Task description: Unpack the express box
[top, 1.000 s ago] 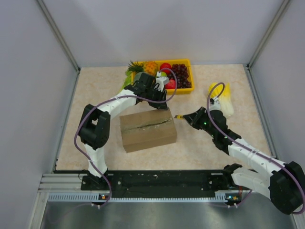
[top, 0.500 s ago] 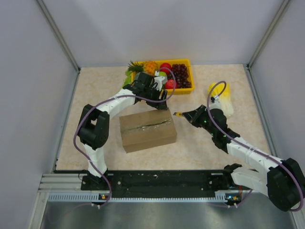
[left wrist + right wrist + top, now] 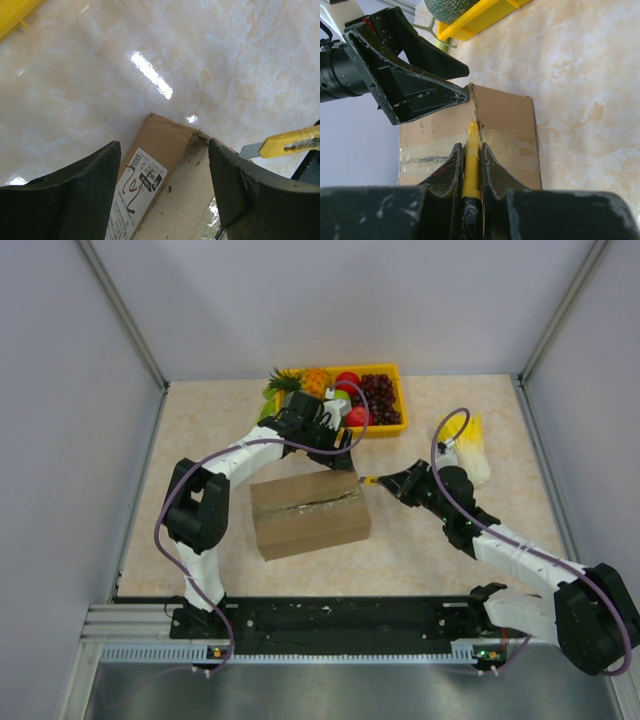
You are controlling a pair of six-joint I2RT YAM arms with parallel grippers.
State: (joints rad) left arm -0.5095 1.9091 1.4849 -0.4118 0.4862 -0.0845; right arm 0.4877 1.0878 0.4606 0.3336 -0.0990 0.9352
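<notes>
Brown cardboard box (image 3: 310, 512) in the middle of the table (image 3: 210, 430), lying flat and turned a little askew, flaps shut but the strip of clear tape (image 3: 305, 502) along the top seam already slit. White printed label (image 3: 137, 185) on one side face, close to the far right corner.

At the right end of that seam, the blade tip of a yellow box cutter (image 3: 471, 160), pinched tight between the fingers of the right gripper (image 3: 395, 483) and pointing along the tape.

Over the far right corner of the box, the left gripper (image 3: 340, 455), jaws spread wide with nothing held, only the corner below them. One fingertip right at the cardboard edge, contact not clear.

Behind the box, by the back wall, a yellow tray (image 3: 385, 368) of fruit, with a pineapple (image 3: 305, 380) and dark grapes (image 3: 380, 392). Off to the right, near the right arm, a yellow and white leafy vegetable (image 3: 478, 450).
</notes>
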